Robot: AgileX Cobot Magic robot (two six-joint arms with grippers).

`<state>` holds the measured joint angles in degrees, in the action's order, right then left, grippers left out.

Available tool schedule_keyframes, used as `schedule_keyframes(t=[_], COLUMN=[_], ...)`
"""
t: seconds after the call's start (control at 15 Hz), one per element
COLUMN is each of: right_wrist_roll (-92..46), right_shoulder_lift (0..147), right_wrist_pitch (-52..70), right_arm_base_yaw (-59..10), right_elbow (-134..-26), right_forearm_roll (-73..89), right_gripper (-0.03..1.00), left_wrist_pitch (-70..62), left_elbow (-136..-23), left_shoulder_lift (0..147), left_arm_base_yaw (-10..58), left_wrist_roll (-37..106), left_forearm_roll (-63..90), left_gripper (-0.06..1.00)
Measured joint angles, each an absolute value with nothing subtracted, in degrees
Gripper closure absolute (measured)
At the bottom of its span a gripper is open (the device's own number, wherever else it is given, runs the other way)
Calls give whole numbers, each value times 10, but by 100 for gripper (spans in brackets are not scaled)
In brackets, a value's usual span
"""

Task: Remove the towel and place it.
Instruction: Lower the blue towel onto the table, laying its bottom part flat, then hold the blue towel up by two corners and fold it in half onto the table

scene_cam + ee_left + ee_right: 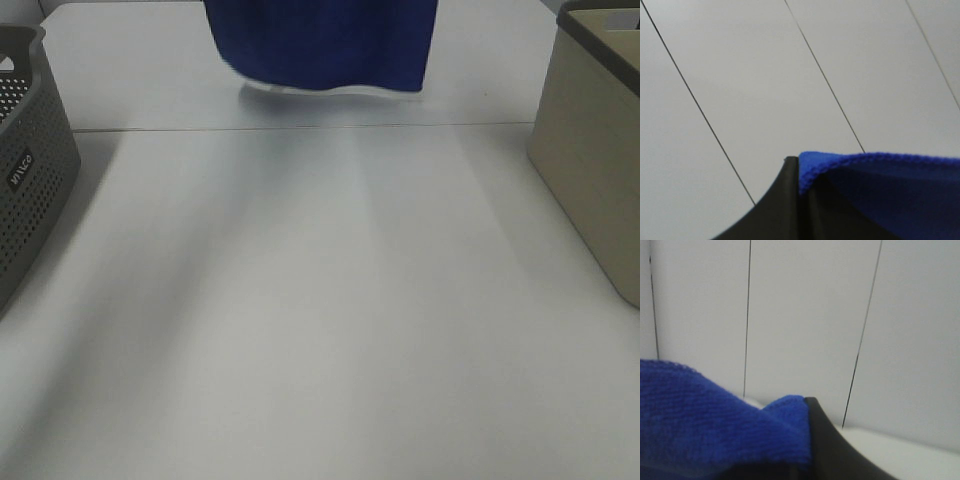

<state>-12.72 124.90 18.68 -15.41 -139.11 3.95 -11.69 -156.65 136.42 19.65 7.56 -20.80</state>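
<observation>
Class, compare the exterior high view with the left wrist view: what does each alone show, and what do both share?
Only the exterior high view shows the grey perforated basket on the left, the beige bin on the right and the white table between them. Only the left wrist view shows the left gripper, its black jaws shut on the stitched edge of the towel. Both show that blue towel.

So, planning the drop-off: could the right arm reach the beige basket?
Probably yes: the basket stands on that arm's side, table bare between, though left pincer and right pincer both hold the towel.
</observation>
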Motion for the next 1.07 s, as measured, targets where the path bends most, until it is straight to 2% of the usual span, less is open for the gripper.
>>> schedule_keyframes(t=[0.13,0.2,0.4,0.47,0.73,1.07], right_wrist_roll=[-127,-127,-138,-148,-186,-201], right_shoulder_lift=[1250,1250,1251,1252,1275,1261], right_wrist_pitch=[359,401,631,669,696,696], right_arm_base_yaw=[-154,-154,-154,-154,-154,-154], right_elbow=[-1371,-1369,-1367,-1367,-1354,-1239], right_forearm_roll=[42,42,42,42,42,57], right_gripper=[95,95,95,95,95,95], left_wrist_pitch=[-341,-390,-687,-695,-696,-696], left_elbow=[-1566,-1566,-1565,-1565,-1524,-1318], left_shoulder_lift=[1371,1371,1373,1373,1367,1281], left_arm_base_yaw=[230,239,269,268,268,268], left_wrist_roll=[101,111,150,149,149,149], left_forearm_roll=[-202,-198,-116,-96,-47,-46], left_gripper=[94,94,94,94,94,94])
